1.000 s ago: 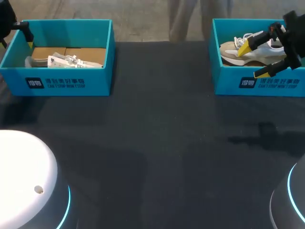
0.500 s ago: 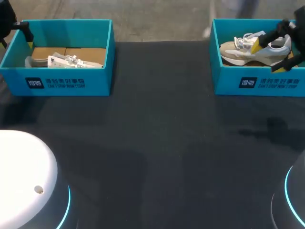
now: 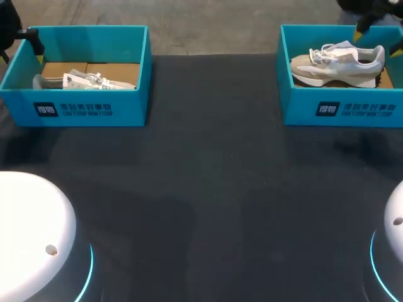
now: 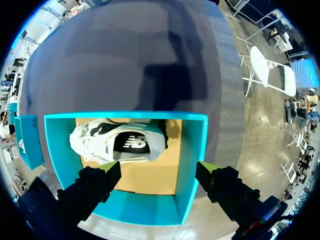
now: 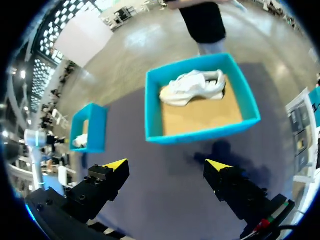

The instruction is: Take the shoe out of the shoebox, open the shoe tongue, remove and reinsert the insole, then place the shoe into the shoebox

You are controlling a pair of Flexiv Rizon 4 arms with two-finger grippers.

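Head view: R arm (image 3: 371, 6) cut off at corner | R hand (image 5: 166, 164) wide open, empty | L hand (image 4: 157, 167) same, shoe (image 4: 117, 142) ahead

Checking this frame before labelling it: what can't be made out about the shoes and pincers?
- Insoles: hidden inside the left shoe and right shoe, every view.
- Right pincer: nearly all cut off by the head view's top edge.
- Left pincer: mostly cut off by the head view's left edge.
- Left shoe's lower side: head view, behind the left shoebox front wall.

Left shoebox (image 3: 82, 108), right shoebox (image 3: 302, 108), dark table (image 3: 208, 189)
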